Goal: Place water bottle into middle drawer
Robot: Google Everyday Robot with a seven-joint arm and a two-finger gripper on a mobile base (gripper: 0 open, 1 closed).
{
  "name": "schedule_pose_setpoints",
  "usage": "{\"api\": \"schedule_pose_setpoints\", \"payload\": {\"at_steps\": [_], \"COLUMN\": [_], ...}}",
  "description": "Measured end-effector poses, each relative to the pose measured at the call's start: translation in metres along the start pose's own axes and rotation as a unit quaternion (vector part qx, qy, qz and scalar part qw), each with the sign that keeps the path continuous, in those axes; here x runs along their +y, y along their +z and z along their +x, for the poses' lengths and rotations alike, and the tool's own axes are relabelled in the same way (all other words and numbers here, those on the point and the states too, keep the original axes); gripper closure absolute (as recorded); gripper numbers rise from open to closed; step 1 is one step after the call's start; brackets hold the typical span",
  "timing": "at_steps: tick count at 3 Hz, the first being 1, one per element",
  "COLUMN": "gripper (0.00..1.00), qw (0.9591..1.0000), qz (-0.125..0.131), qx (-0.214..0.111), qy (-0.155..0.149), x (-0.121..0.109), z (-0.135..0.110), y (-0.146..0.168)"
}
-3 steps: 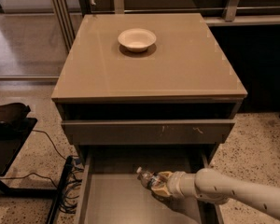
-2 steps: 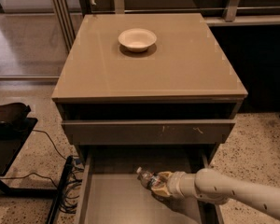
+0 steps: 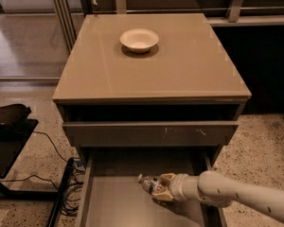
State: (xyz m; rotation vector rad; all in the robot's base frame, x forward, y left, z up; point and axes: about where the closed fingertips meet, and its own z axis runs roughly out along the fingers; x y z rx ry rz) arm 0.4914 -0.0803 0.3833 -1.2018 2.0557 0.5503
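The middle drawer point(image 3: 118, 205) is pulled open at the bottom of the view, a wide taupe-grey tray with a flat floor. The water bottle point(image 3: 149, 183) lies tilted inside it, its white cap pointing left and its clear ribbed body running right into the gripper. My gripper point(image 3: 162, 188) reaches in from the right on a pale arm point(image 3: 236, 197) and is opening at the bottle, low over the drawer floor at its right side.
A white bowl point(image 3: 139, 39) sits on the cabinet top point(image 3: 180, 65). The drawer above has a scuffed front panel point(image 3: 151, 134) overhanging the open one. A black stand point(image 3: 9, 136) and cables point(image 3: 61, 174) lie on the floor at left.
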Motion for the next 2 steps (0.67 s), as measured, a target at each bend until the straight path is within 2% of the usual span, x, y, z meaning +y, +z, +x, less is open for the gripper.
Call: {"api": "schedule_pose_setpoints", "payload": {"at_steps": [1,2], "gripper": [0.00,0.00], "qw": [1.0000,1.0000], "qz": [0.000,0.000], "qx": [0.000,0.000], "qy": [0.000,0.000], "x": [0.0000,0.0000], "z": [0.0000,0.0000], "y": [0.0000,0.0000]}}
